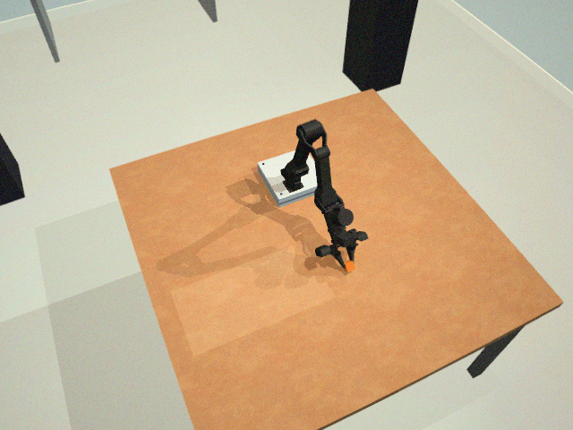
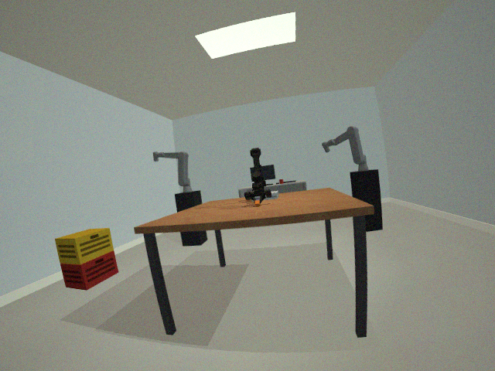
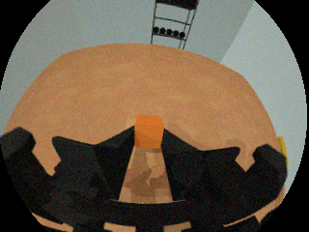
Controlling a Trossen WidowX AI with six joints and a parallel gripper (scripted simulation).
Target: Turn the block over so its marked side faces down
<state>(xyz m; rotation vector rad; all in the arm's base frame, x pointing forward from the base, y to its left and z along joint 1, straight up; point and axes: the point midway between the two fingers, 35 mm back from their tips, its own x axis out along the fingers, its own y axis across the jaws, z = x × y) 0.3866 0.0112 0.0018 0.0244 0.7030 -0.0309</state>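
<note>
A small orange block (image 1: 349,266) (image 2: 257,202) (image 3: 149,131) is held between the fingertips of my gripper (image 1: 347,264) (image 2: 257,200) (image 3: 148,130). The gripper is shut on it and reaches forward and down at a slant, low over the wooden table (image 1: 416,323) (image 2: 279,214) (image 3: 97,87). In the wrist view two plain orange faces of the block show, the upper one lighter. No mark can be made out on them. The other faces are hidden. Whether the block touches the table I cannot tell.
The arm's white base plate (image 1: 301,192) is on the table behind the gripper. Yellow and red crates (image 2: 90,257) stand on the floor at the left in the exterior view. Two grey arms (image 2: 182,169) (image 2: 355,145) on black pedestals stand beyond the table.
</note>
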